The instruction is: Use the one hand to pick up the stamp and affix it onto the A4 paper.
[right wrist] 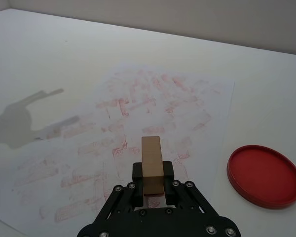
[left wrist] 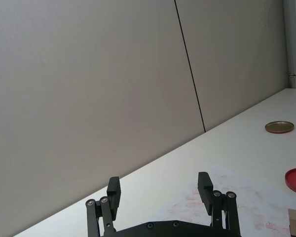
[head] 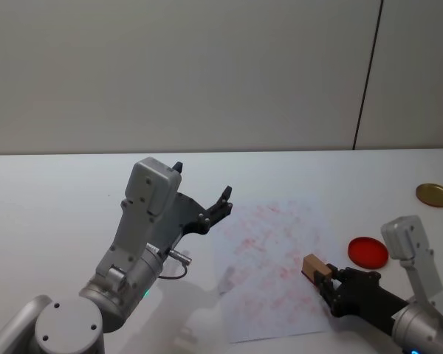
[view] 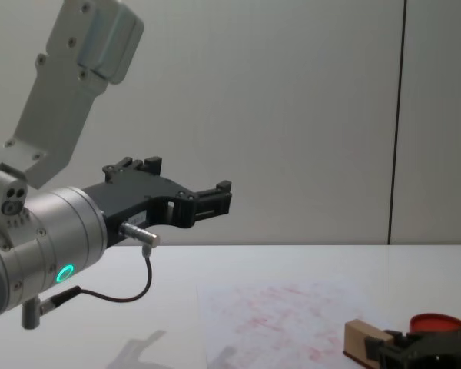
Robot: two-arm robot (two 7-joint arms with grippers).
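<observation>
Stamp (head: 313, 264): tan wooden block, clamped between the fingers of the right gripper (head: 325, 280), held at the right edge of the A4 paper (head: 269, 243); contact with the sheet cannot be told. Red ink pad (head: 368, 251): on the table (head: 59, 192), just right of the paper. Left gripper (head: 203, 181): raised left of the paper, fingers spread wide.

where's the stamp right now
In the head view, the stamp is on the robot's right, held in the right tool over the right part of the A4 paper, with the red ink pad just to its right.
</observation>
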